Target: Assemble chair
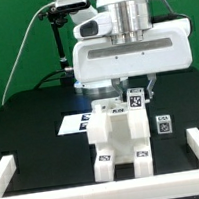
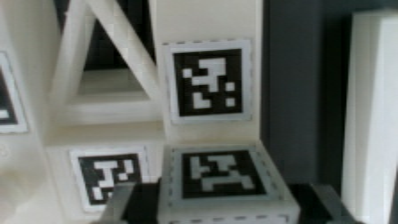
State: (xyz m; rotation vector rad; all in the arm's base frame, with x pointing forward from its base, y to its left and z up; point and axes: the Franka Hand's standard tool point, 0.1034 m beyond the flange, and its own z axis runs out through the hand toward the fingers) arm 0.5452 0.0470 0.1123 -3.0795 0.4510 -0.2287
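While the gripper (image 2: 217,206) pinches a small white block (image 2: 217,170) between its dark fingers (image 2: 128,207), that block sits against the upper rear of the half-built chair (image 1: 118,141). The chair stands just in front of the marker board (image 1: 74,122). Its body and two front legs look joined. The held block seems not yet seated, and a loose cube (image 1: 163,126) lies just beside the chair. All parts are glossy, blocky white plastic bearing square black-and-white tags.

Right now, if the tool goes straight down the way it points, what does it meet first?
The tagged white chair part, which sits between the tool's fingers. Below that comes the rest of the half-built chair. I cannot tell whether the fingers touch the part.
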